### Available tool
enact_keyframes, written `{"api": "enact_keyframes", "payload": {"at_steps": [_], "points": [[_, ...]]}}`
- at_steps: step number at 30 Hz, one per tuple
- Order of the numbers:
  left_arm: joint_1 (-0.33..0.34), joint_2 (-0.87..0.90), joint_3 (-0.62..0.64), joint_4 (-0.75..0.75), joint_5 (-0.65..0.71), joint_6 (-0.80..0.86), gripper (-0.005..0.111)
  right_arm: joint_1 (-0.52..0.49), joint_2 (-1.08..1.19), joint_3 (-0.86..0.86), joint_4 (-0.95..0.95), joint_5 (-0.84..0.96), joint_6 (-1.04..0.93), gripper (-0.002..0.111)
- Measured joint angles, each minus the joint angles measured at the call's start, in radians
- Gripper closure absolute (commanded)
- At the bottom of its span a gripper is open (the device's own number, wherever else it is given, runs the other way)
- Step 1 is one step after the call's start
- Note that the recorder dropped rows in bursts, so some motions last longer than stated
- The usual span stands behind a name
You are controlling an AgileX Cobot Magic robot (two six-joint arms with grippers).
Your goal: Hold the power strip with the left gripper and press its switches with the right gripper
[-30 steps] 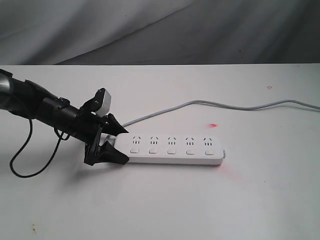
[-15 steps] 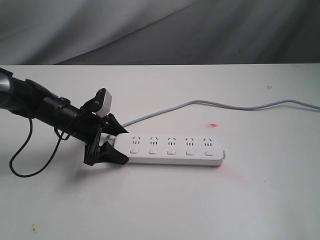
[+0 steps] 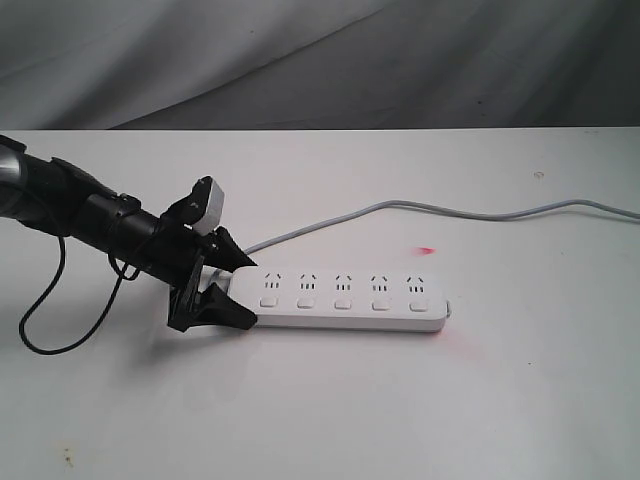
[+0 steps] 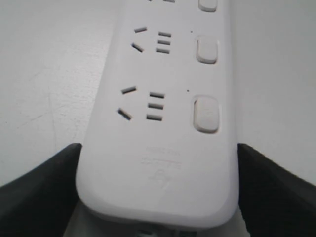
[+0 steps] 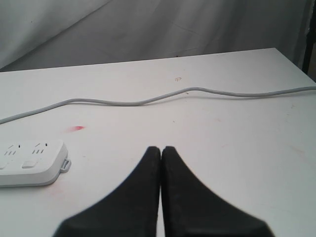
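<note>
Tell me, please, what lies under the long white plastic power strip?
The long white plastic power strip lies flat on the white table; whatever is directly beneath it is covered.

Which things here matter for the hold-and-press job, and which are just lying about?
Job: power strip; left gripper, clamped on its end; switches; right gripper, shut, not yet at the strip.
Lying about: grey cord across the table; red smudge; grey backdrop.
</note>
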Motion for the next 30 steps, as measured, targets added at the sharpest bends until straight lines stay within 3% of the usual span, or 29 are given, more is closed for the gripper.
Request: {"api": "enact_keyframes", "payload": {"at_steps": [8,11,19,23,30], "points": [[0.0,0.0,0.0,0.0,0.0,0.0,0.039,0.0,0.0,0.0,-0.003,-0.079,-0.002,0.108],[0.0,0.0,0.0,0.0,0.0,0.0,0.039,0.0,0.0,0.0,-0.003,-0.224,-0.002,0.108],[0.0,0.0,0.0,0.0,0.0,0.0,0.039,0.0,0.0,0.0,0.001,-0.834,0.0,0.108],[0.0,0.0,0.0,0.0,0.0,0.0,0.039,0.0,-0.002,0.0,0.041,-1.055,0.124,0.108],[0.0,0.0,0.0,0.0,0.0,0.0,0.039,0.0,0.005,-0.129,0.076,-0.649,0.129,0.108]]}}
